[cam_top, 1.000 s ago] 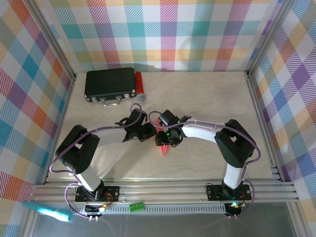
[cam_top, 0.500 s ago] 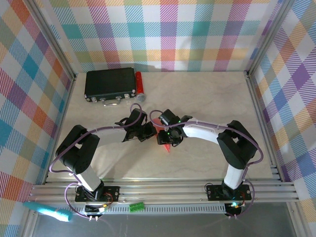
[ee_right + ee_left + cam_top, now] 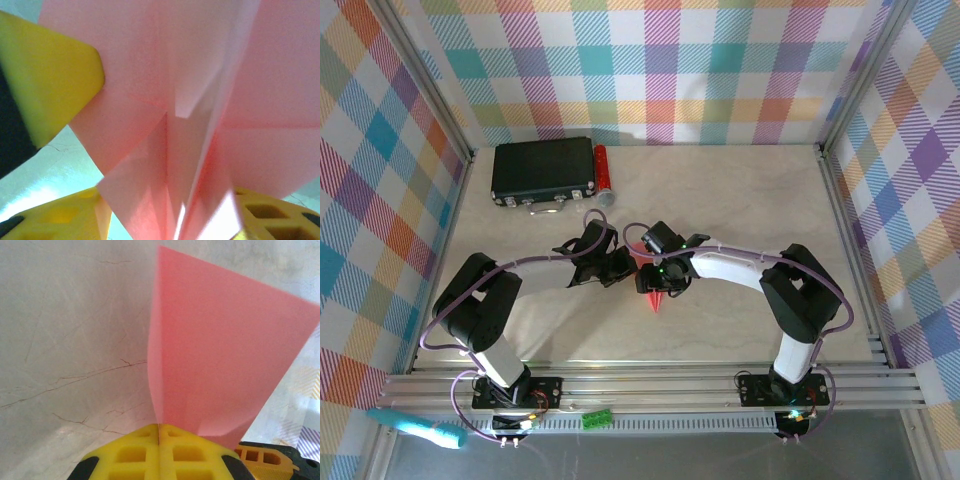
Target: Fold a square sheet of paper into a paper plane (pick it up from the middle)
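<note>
The pink-red paper plane (image 3: 652, 296) hangs at mid-table between the two grippers, its sharp tip toward the near edge. In the left wrist view, a flat panel of the paper plane (image 3: 220, 355) rises from my left gripper (image 3: 159, 427), whose yellow fingers are shut on its edge. My left gripper (image 3: 621, 268) comes in from the left. In the right wrist view, the creased layers of the plane (image 3: 190, 125) stand between my right gripper's (image 3: 170, 225) fingers (image 3: 65, 220), which are apart. My right gripper (image 3: 656, 277) comes in from the right. The left finger (image 3: 50, 75) shows at upper left.
A black box (image 3: 542, 170) lies at the back left, with a small red cylinder (image 3: 603, 172) with a grey end beside it. Metal frame rails (image 3: 840, 220) and plaid walls bound the table on three sides.
The plane's tip swung slightly right and came back. Both arms hold almost the same place.
</note>
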`<state>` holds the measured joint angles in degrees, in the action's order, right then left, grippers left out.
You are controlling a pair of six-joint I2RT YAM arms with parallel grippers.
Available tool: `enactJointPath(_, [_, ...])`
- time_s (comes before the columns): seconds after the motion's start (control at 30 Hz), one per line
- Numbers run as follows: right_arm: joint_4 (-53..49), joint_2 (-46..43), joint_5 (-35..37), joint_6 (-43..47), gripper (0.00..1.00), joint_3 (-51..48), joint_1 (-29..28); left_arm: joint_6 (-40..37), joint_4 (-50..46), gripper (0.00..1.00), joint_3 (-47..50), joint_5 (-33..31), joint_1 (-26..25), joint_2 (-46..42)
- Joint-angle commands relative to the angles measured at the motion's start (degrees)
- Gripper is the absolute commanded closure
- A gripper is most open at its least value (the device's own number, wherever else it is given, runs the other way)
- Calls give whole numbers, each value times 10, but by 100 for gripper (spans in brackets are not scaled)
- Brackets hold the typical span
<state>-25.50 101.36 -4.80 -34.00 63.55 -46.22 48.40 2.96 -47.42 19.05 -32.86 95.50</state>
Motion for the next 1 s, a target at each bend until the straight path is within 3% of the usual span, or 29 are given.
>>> enactJointPath(0.0, [9, -9, -13, 2, 43, -10, -2, -7, -16, 98, -9, 9, 3, -9])
enactJointPath(0.37, [6, -2, -2, -8, 48, -9, -2, -6, -19, 98, -7, 9, 3, -14])
enactJointPath(0.73, [-19, 8, 28, -22, 65, 3, -2, -8, -23, 98, -8, 9, 3, -18])
enactJointPath(0.97, [-25, 21, 20, -40, 63, 14, -2, -9, -25, 97, -8, 6, 3, -19])
